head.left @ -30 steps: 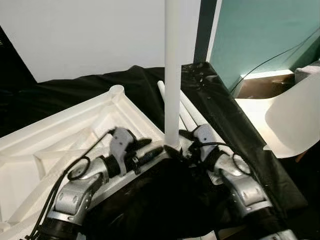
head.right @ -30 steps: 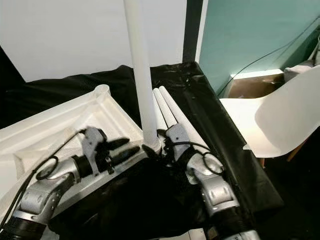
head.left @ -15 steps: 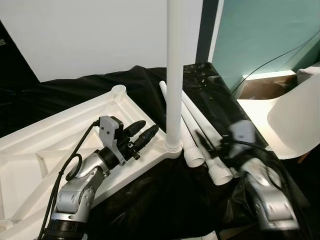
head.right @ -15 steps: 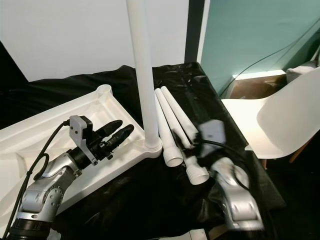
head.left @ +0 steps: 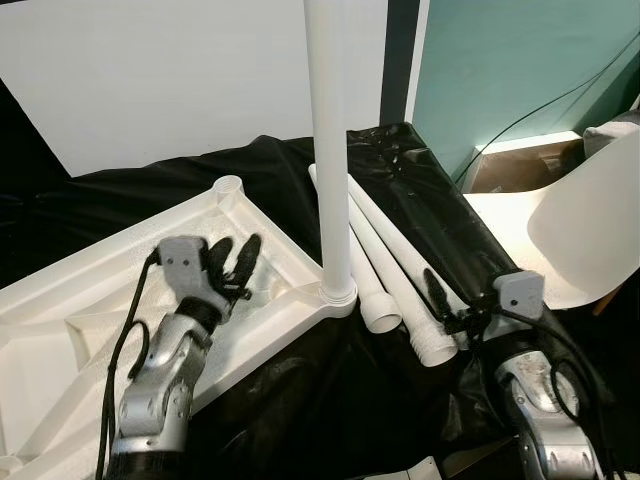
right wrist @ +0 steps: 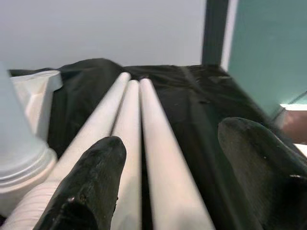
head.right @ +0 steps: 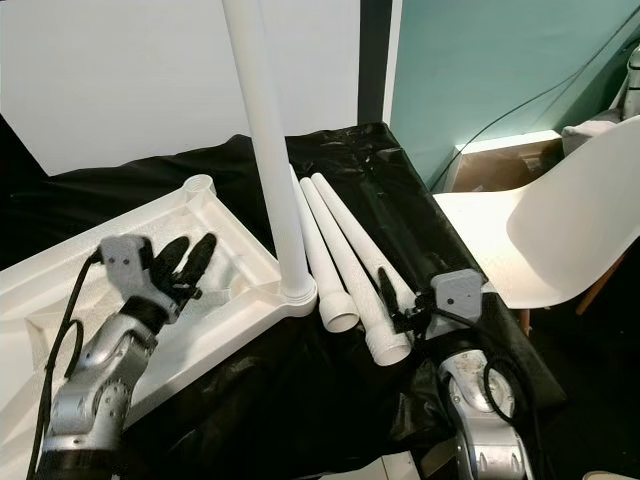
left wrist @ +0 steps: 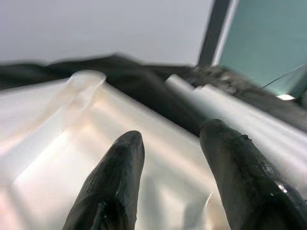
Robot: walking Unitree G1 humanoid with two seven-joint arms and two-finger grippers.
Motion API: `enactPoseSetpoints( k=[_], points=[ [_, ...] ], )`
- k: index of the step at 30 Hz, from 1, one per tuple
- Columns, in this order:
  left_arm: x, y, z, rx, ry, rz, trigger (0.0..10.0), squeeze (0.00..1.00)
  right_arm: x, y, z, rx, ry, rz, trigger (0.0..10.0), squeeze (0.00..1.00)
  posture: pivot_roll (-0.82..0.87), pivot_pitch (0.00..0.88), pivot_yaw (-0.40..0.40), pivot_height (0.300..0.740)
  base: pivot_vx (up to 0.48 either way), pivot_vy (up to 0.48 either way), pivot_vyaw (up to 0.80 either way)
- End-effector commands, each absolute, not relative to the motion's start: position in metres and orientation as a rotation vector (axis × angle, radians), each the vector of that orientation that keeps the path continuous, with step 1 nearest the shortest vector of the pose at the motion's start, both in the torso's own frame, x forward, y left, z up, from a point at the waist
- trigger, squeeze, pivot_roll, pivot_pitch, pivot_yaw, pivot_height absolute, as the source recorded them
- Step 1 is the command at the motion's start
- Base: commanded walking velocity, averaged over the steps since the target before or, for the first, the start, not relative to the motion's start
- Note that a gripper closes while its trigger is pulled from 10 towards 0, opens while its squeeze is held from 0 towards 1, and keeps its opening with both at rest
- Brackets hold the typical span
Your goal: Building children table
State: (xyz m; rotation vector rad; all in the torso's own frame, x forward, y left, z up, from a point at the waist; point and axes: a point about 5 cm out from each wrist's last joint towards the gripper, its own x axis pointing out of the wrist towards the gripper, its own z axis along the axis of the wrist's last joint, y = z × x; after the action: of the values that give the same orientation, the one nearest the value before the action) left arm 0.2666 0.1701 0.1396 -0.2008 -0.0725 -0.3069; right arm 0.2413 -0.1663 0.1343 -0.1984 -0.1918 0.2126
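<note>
Legs: one upright leg (head.left: 329, 150) in tabletop (head.left: 80, 300), three loose legs (head.left: 385, 265); both tools (head.left: 235, 262) (head.left: 437, 297) unclenched.

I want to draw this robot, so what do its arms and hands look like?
Both arms are shiny silver metal with black joints. The left gripper and right gripper each have two long, rounded black fingers and a grey boxy block at the wrist. Black cables loop along each arm.

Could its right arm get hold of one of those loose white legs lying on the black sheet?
Probably yes: the right gripper hangs open just beside the nearest loose leg, with nothing between them.
</note>
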Motion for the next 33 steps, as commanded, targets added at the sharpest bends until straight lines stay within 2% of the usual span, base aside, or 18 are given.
enactPoseSetpoints(
  k=[1,5,12,13,14,16,17,20,25,28,33],
  points=[
    [0.265,0.173,0.139,-0.182,-0.067,-0.284,10.0,0.0,0.242,-0.162,0.132,-0.206,-0.19,0.237,10.0,0.0,0.03,0.0,0.053,0.74,0.0,0.0,0.0],
    [0.255,0.177,0.132,-0.166,-0.056,-0.215,10.0,0.0,0.247,-0.155,0.13,-0.197,-0.193,0.272,10.0,0.0,0.05,0.0,0.045,0.74,0.0,0.0,0.0],
    [0.251,0.177,0.13,-0.173,-0.031,-0.257,10.0,0.0,0.251,-0.148,0.129,-0.193,-0.194,0.307,10.0,0.0,0.06,0.0,0.041,0.74,0.0,0.0,0.0],
    [0.246,0.171,0.13,-0.172,-0.009,-0.342,10.0,0.0,0.251,-0.147,0.128,-0.192,-0.194,0.316,10.0,0.0,0.07,0.0,0.041,0.74,0.0,0.0,0.0],
    [0.246,0.171,0.13,-0.172,-0.009,-0.342,10.0,0.0,0.251,-0.147,0.128,-0.192,-0.194,0.316,10.0,0.0,0.07,0.0,0.041,0.74,0.0,0.0,0.0],
    [0.228,0.154,0.128,-0.142,0.06,-0.625,10.0,0.0,0.253,-0.145,0.127,-0.193,-0.19,0.335,10.0,0.0,0.07,0.0,0.042,0.74,0.0,0.0,0.0],
    [0.228,0.154,0.128,-0.142,0.06,-0.625,10.0,0.0,0.253,-0.145,0.127,-0.193,-0.19,0.335,10.0,0.0,0.07,0.0,0.042,0.74,0.0,0.0,0.0],
    [0.214,0.142,0.126,-0.103,0.133,-0.867,10.0,0.0,0.253,-0.143,0.125,-0.194,-0.184,0.355,10.0,0.0,0.06,0.0,0.043,0.74,0.0,0.0,0.0],
    [0.212,0.136,0.128,-0.084,0.16,-0.982,10.0,0.0,0.254,-0.142,0.125,-0.199,-0.185,0.376,10.0,0.0,0.05,0.0,0.042,0.74,0.0,0.0,0.0],
    [0.221,0.129,0.129,0.001,0.185,-1.069,10.0,0.0,0.258,-0.143,0.126,-0.21,-0.186,0.381,10.0,0.0,0.05,0.0,0.037,0.74,0.0,0.0,0.0],
    [0.226,0.122,0.13,0.038,0.21,-1.139,10.0,0.0,0.261,-0.143,0.128,-0.217,-0.191,0.384,10.0,0.0,0.05,0.0,0.035,0.74,0.0,0.0,0.0]
  ],
)
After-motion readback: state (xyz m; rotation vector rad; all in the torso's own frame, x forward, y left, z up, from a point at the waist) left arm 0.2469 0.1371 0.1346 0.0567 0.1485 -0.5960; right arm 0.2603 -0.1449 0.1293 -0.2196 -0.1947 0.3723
